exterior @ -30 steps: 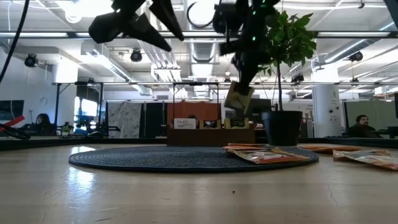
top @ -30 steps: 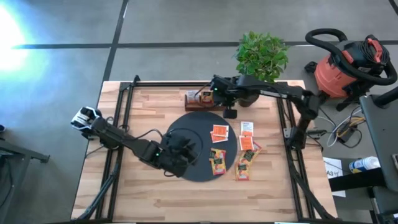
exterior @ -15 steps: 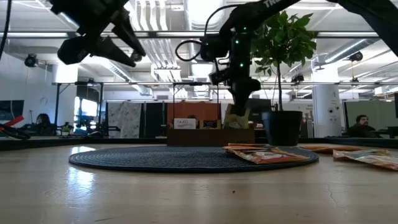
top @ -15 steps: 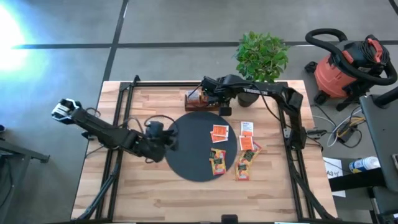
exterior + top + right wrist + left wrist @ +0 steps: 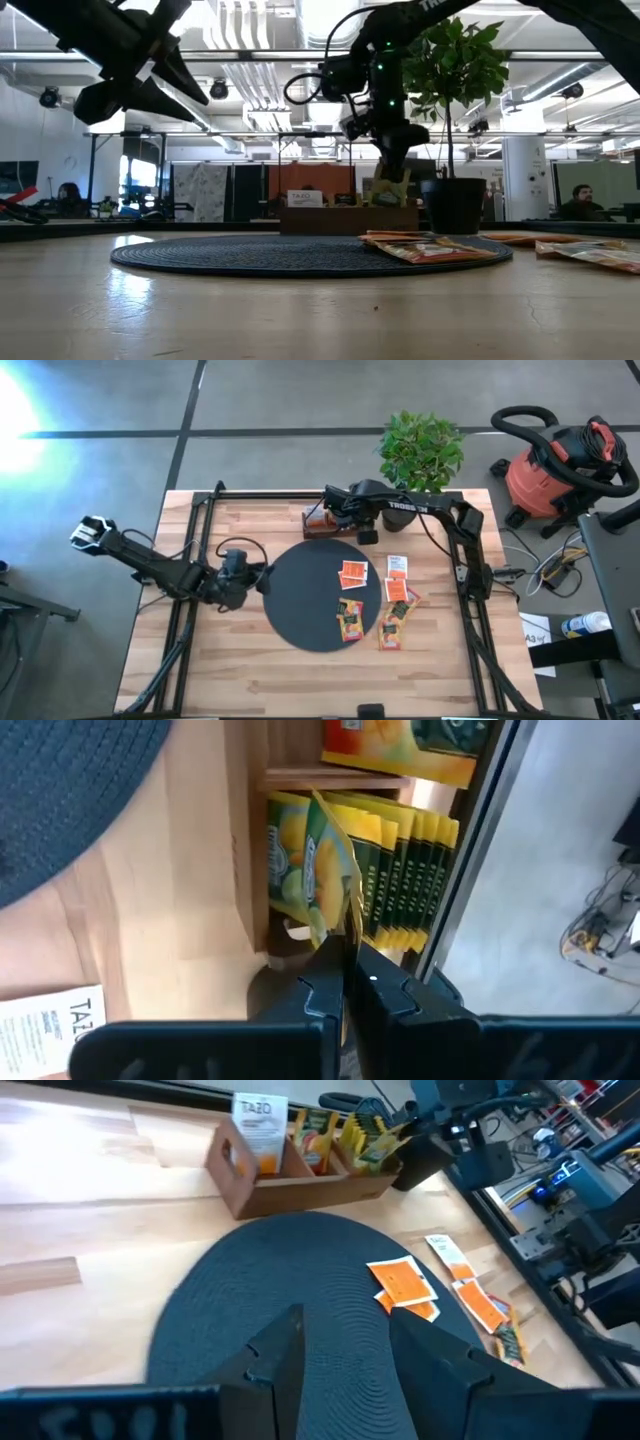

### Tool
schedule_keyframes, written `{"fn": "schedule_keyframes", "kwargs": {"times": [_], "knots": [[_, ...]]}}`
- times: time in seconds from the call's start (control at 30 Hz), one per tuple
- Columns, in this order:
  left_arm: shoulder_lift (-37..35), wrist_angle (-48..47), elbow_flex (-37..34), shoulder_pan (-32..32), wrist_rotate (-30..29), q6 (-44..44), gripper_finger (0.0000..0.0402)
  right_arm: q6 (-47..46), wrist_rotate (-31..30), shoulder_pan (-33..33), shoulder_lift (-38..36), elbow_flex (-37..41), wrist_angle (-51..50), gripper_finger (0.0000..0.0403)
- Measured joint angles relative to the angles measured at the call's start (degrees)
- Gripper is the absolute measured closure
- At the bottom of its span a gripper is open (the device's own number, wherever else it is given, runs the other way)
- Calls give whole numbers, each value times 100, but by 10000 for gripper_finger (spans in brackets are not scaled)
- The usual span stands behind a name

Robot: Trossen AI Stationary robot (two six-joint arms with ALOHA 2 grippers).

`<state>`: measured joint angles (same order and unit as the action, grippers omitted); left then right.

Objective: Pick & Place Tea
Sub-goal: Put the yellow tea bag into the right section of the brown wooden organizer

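Placement step under way: right gripper [image 5: 345,982], fingers clamped on a yellow tea sachet [image 5: 322,870], holds it over the wooden compartment box [image 5: 322,520]. Next: lower into the yellow-sachet compartment, then release. Left gripper [image 5: 345,1345], fingers apart and empty, waits beside the black mat [image 5: 320,596].

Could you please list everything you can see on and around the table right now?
Black round mat: one, centre of the wooden table.
Wooden compartment box: one, brown, at the table's far edge, holding upright sachets.
Loose tea sachets: about six, mostly orange-red, lying on the mat's right part and on the wood beside it.
Yellow-green sachet: one, pinched over the box.
Potted plant: one, green, far edge.
Shop vacuum: one, red and black, on the floor to the right.
Right gripper: shut on the yellow-green sachet.
Left gripper: open, empty, raised at the mat's left edge.
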<state>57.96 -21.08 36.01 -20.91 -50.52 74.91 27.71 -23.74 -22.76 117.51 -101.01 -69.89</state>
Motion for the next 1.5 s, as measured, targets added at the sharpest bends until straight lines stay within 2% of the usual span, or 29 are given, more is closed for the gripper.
{"fn": "schedule_keyframes", "kwargs": {"times": [0.17,0.47,0.57,0.83,1.07,1.5], "knots": [[-27,25,-18,85,3,-297,259,225,21,34,101,0,-1,394],[-27,35,-18,86,179,-319,259,487,-87,233,337,9,-76,394],[-27,53,-38,86,179,-319,259,571,-346,320,328,5,-135,394],[-27,119,-68,95,151,-415,259,520,-477,378,265,-15,-267,394],[-27,405,-68,108,124,-505,259,556,-497,369,34,-24,-340,394],[-27,793,-68,235,83,-750,259,681,-507,284,37,28,-262,394]]}}
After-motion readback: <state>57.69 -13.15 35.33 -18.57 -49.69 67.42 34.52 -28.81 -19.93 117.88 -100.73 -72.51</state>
